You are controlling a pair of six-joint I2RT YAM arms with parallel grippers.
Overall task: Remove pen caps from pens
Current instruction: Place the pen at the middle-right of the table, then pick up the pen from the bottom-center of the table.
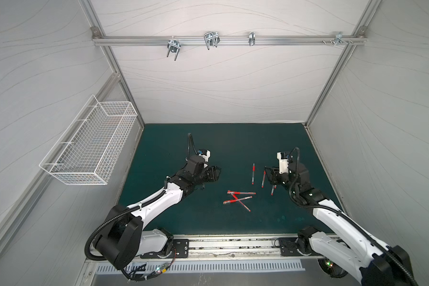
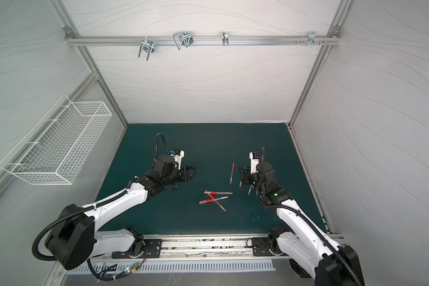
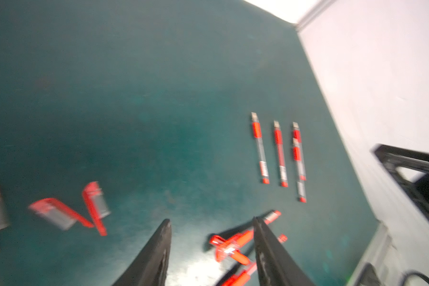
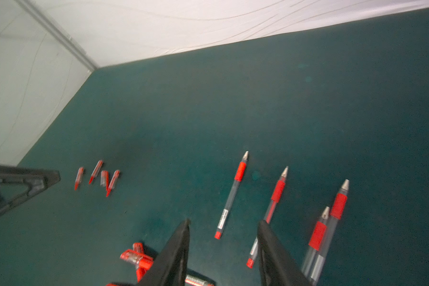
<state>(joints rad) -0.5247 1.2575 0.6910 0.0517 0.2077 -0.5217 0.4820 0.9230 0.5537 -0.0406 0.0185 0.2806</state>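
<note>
Three capped pens lie crossed on the tabletop between your left hand and right hand, both half-open, empty. Pinch the overlap and you likely drag two, or knock the uncapped pens.

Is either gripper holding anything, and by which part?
Nothing is held. The left gripper and right gripper both have jaws apart and empty; the clear-barrelled pens with red grips and short red plastic caps lie loose on the green mat.
</note>
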